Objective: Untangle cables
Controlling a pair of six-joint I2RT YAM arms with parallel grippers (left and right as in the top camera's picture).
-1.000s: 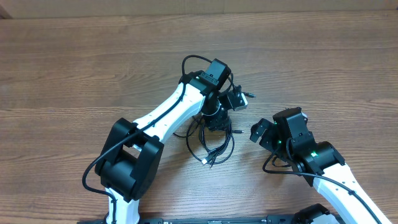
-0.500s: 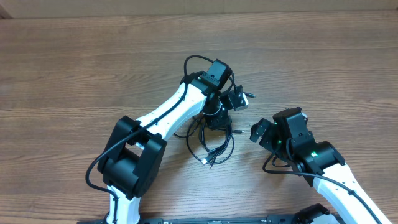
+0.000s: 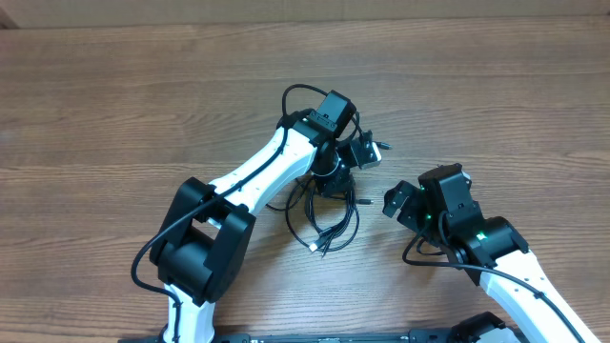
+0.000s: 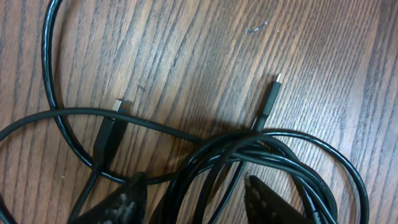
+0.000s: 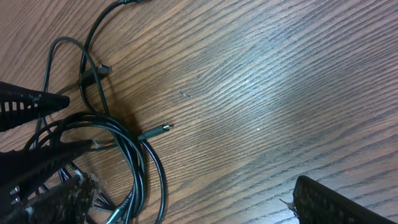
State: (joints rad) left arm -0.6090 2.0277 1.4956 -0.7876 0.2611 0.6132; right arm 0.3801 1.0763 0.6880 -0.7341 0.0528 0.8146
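The cables [image 3: 327,217] are thin black cords bunched in loose loops on the wooden table, just below my left wrist. In the left wrist view the bundle [image 4: 249,152] runs between my two fingertips, with a USB plug [image 4: 117,107] and a thin plug [image 4: 272,92] lying beyond it. My left gripper [image 4: 194,186] is open and straddles several strands; in the overhead view it [image 3: 334,183] points down onto the bundle. My right gripper [image 3: 404,204] is open and empty to the right of the bundle. In the right wrist view [image 5: 186,199] the loops [image 5: 127,149] lie by its left finger.
The wooden table [image 3: 114,105] spreads out on all sides. A thicker black arm wire [image 3: 297,92] arches over my left wrist. One cable end [image 3: 381,147] sticks out to the right, behind the left wrist camera.
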